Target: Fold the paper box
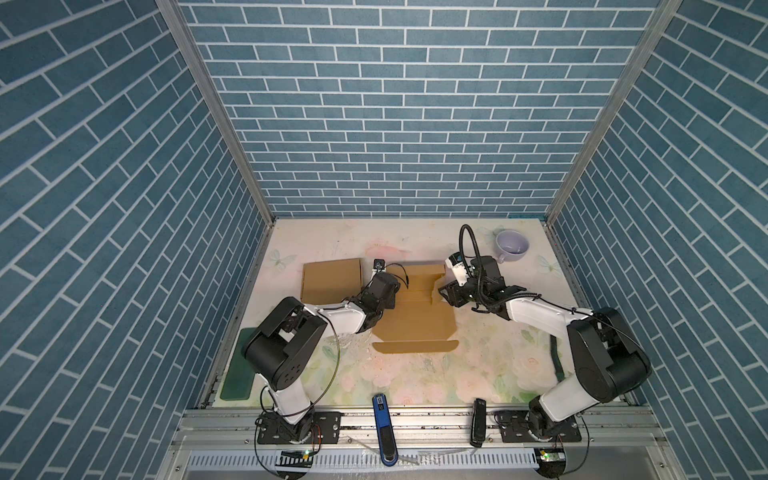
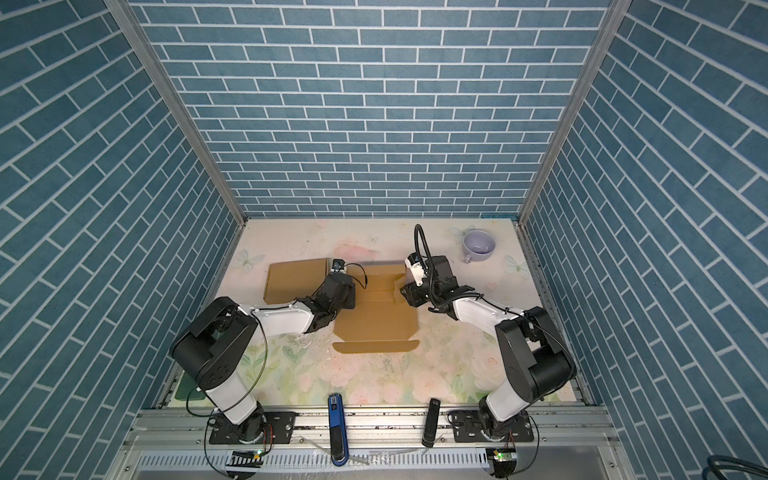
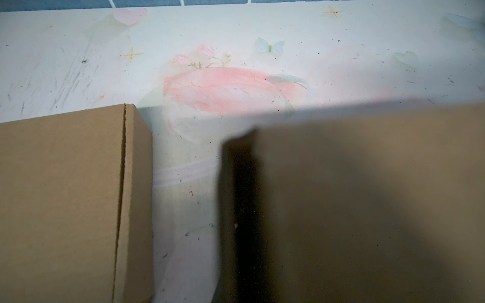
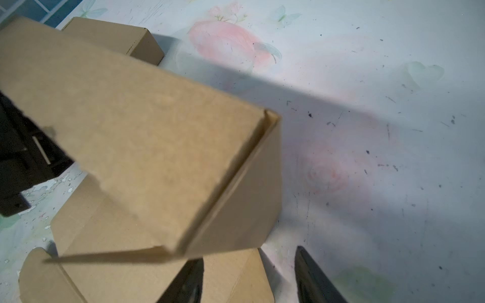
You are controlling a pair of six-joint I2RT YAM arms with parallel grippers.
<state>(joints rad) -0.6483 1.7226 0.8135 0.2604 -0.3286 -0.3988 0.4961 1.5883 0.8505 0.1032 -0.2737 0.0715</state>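
Note:
The paper box is a brown cardboard blank lying partly folded at the table's middle in both top views. Its far panels stand up, and a narrow front flap lies toward the near edge. My left gripper sits at the box's left side. A raised cardboard panel fills the lower right of the left wrist view and hides the fingers. My right gripper is open at the box's right side. Its two dark fingers are still short of a flap corner, under a lifted panel.
A second, closed cardboard box lies just left of the left gripper. A lilac cup stands at the back right. A blue tool and a black one lie on the front rail. A dark green mat lies front left.

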